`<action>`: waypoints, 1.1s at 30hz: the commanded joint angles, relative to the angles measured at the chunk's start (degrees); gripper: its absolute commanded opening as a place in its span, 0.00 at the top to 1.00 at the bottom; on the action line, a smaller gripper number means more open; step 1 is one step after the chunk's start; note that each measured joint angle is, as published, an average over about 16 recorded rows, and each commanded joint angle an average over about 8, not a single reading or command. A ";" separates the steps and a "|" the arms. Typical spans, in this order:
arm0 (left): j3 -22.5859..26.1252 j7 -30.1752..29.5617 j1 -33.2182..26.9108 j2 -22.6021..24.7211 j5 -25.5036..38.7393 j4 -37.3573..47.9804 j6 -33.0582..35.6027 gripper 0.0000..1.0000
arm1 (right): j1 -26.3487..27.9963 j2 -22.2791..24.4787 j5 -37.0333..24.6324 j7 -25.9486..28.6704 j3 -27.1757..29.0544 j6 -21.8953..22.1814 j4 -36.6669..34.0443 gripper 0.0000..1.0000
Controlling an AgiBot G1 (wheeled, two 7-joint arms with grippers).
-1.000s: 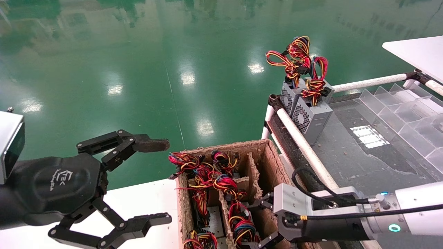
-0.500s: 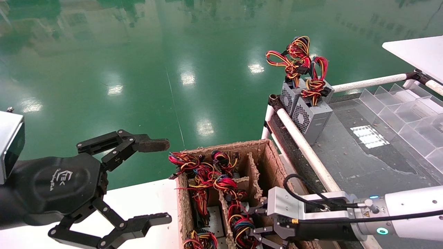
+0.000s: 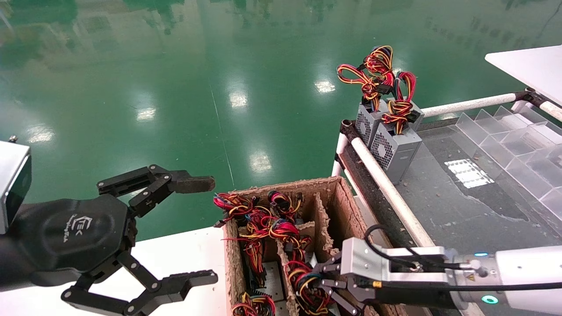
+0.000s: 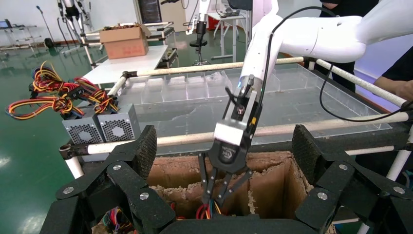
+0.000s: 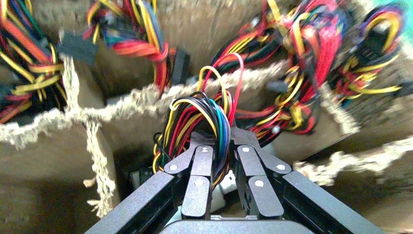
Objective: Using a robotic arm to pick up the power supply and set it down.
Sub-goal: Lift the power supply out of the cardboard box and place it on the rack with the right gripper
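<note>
Lower left of the head view: black left gripper (image 3: 198, 231) – linked fingers with silver pivot screws, rounded hexagonal palm bearing a white logo, silver box behind. Lower right: right gripper (image 3: 327, 287) in black, silver wrist block, looping black cable, white forearm – glowing cyan ring.

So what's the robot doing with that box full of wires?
The right hand is down inside the cardboard box, its fingers closed around the wire bundle of a power supply in one compartment. Two power supplies already stand on the table beside the box. The left hand hangs open to the side.
</note>
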 commanded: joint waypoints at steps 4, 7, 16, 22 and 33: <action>0.00 0.00 0.00 0.00 0.00 0.00 0.00 0.00 | -0.89 1.33 3.50 -1.01 2.13 0.53 0.87 1.00; 0.01 0.00 0.00 0.00 0.00 0.00 0.00 0.00 | -1.13 2.22 6.45 -1.66 3.73 0.26 0.98 1.00; 0.01 0.01 0.00 -0.01 -0.01 0.00 -0.01 0.00 | -0.98 5.29 14.63 -1.63 8.47 -0.68 0.86 1.00; 0.02 0.01 0.00 -0.01 -0.01 0.00 -0.01 0.00 | -0.72 7.30 19.57 -1.20 11.47 -1.32 0.61 1.00; 0.03 0.01 -0.01 -0.01 -0.02 0.00 -0.01 0.00 | 1.80 10.11 27.67 -0.26 16.75 -2.54 -3.46 1.00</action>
